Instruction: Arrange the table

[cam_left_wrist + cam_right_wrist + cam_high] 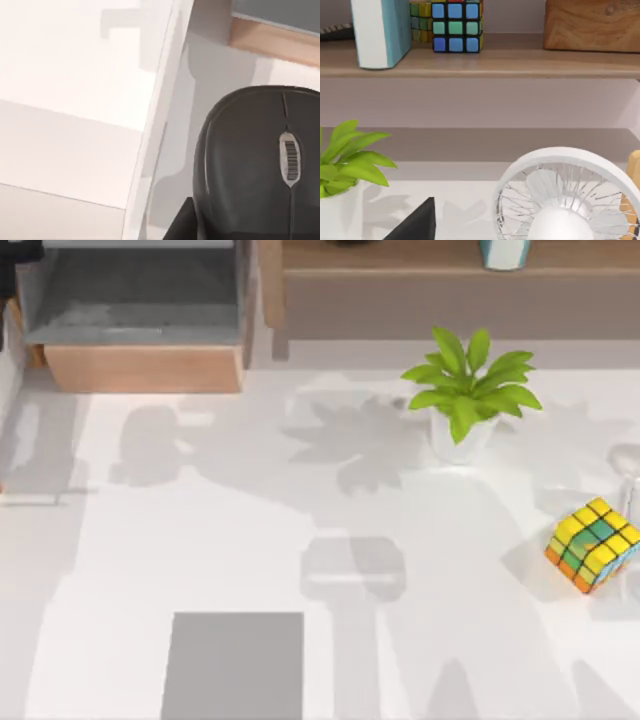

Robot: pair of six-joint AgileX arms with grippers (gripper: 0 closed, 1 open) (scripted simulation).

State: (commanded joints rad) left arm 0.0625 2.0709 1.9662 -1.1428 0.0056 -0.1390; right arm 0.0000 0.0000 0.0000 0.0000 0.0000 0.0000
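On the left of the white table (130,560), my left wrist camera looks down on a black mouse (255,160) close below; I can't tell how that gripper stands. A grey mat (235,665) lies at the near edge. Further right stand a potted plant (468,390) and a colour cube (592,545). My right wrist camera faces a white fan (565,200), with a second cube (447,25) on the shelf (520,62).

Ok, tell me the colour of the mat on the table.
Plain grey mat, best in the top view.
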